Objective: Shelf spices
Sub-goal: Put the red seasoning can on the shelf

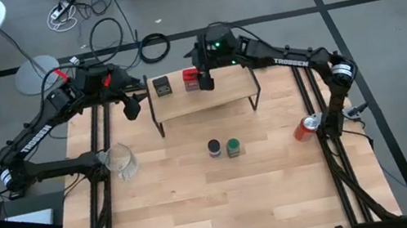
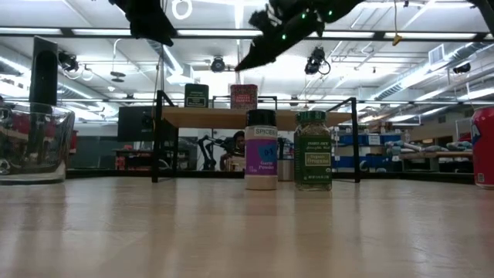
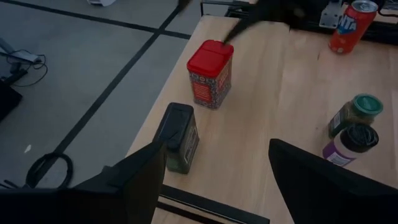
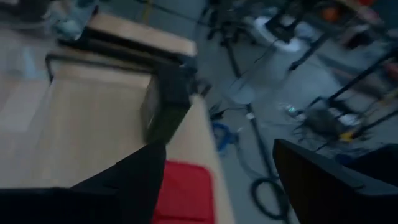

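The shelf (image 1: 209, 96) stands at the table's far middle. On its plank stand the dark square tin (image 1: 162, 86) and the red square tin (image 1: 192, 79). The purple-labelled jar (image 1: 215, 148) and the green jar (image 1: 234, 148) stand side by side on the table in front of the shelf. My right gripper (image 1: 205, 80) hovers open just right of and above the red tin (image 4: 180, 190), apart from it in the low view. My left gripper (image 1: 133, 107) hangs open in the air off the shelf's left end, looking along the plank at the dark tin (image 3: 180, 137).
A red drink can (image 1: 305, 127) stands near the table's right edge. A clear glass cup (image 1: 122, 161) stands near the left edge. Bare plank lies right of the red tin. Bare tabletop lies toward the near edge.
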`<state>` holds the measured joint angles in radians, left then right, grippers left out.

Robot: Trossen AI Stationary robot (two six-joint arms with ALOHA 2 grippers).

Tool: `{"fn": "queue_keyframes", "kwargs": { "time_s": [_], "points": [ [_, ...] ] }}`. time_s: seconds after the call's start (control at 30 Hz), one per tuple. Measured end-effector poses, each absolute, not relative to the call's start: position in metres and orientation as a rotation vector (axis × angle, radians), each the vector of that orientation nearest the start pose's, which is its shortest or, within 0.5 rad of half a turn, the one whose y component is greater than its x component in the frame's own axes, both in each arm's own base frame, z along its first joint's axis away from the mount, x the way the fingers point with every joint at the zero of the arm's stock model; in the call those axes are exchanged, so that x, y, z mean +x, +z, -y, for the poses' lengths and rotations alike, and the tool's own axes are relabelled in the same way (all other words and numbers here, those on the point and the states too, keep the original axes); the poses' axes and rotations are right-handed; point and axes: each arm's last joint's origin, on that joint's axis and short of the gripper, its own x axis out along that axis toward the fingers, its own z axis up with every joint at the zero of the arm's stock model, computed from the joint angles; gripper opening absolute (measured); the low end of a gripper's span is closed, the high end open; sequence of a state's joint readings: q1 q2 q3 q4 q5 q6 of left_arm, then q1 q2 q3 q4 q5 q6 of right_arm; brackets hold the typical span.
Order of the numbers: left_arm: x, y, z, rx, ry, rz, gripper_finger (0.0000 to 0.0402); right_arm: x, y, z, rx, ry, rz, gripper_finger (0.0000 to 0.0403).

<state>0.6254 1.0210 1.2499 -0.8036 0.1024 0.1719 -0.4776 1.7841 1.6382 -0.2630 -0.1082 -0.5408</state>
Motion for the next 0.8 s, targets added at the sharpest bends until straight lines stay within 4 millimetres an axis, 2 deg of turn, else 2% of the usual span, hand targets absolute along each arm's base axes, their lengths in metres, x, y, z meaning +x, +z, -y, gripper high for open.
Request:
{"fn": "queue_keyframes", "kwargs": {
  "time_s": [0.13,0.23,0.4,0.47,0.8],
  "points": [
    [0.154,0.390,-0.108,-0.043,0.459,-0.583,0.0286,0.358,0.369,0.179,-0.442,-0.335,-0.462,0.0256],
    [0.155,0.391,-0.108,-0.040,0.461,-0.574,0.0286,0.349,0.377,0.175,-0.430,-0.349,-0.474,0.0200],
    [0.156,0.393,-0.109,-0.029,0.464,-0.549,0.0286,0.343,0.362,0.173,-0.347,-0.315,-0.621,0.0054],
    [0.156,0.394,-0.109,-0.024,0.464,-0.547,0.0286,0.342,0.353,0.172,-0.313,-0.299,-0.679,0.0015],
    [0.156,0.395,-0.109,-0.030,0.468,-0.533,0.0286,0.345,0.315,0.166,-0.238,-0.340,-0.717,0.0003]
  ]
}}
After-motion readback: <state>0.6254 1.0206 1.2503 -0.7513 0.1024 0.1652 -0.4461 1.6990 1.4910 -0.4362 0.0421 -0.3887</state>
